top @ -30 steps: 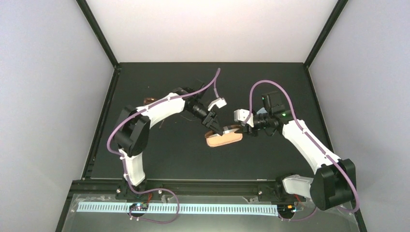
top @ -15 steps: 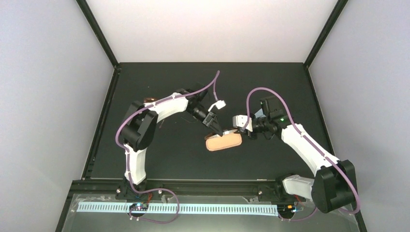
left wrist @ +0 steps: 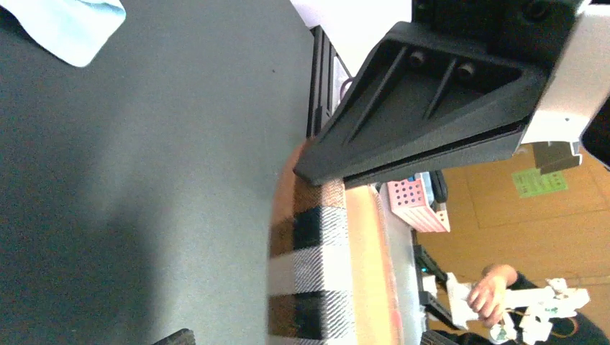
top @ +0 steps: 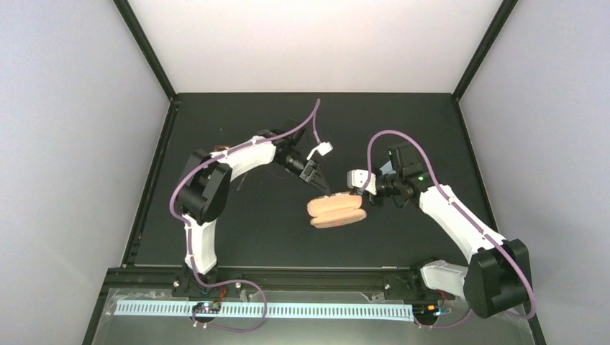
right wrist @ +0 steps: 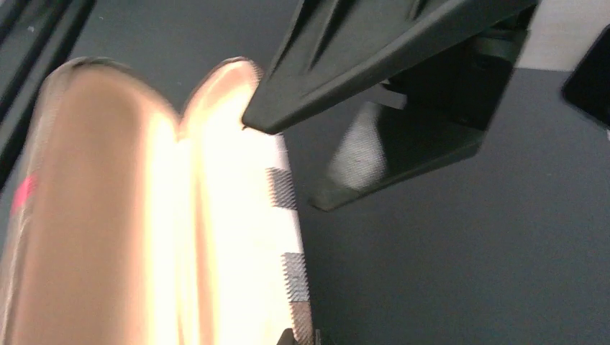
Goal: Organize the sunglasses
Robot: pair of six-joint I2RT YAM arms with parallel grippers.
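The striped brown case (top: 337, 210) lies open at mid-table, its two peach-lined halves side by side. It also shows in the left wrist view (left wrist: 316, 266) and the right wrist view (right wrist: 216, 237). My left gripper (top: 320, 185) is closed just behind the case's left end, and its upper finger (left wrist: 431, 108) touches the striped rim. My right gripper (top: 362, 195) is open at the case's right end, jaws around the striped rim (right wrist: 288, 280). Of the sunglasses (top: 221, 149) only a reddish-brown bit peeks out behind my left arm at far left.
A light-blue cloth (left wrist: 68, 25) lies on the dark mat (top: 273, 237) beyond the case. Black frame rails run along the table's left edge (top: 155, 172) and right edge (top: 475, 165).
The case has swung open from one flat oblong into two halves. My left gripper has drawn back a little toward the far left. My right gripper has stayed at the case's right end.
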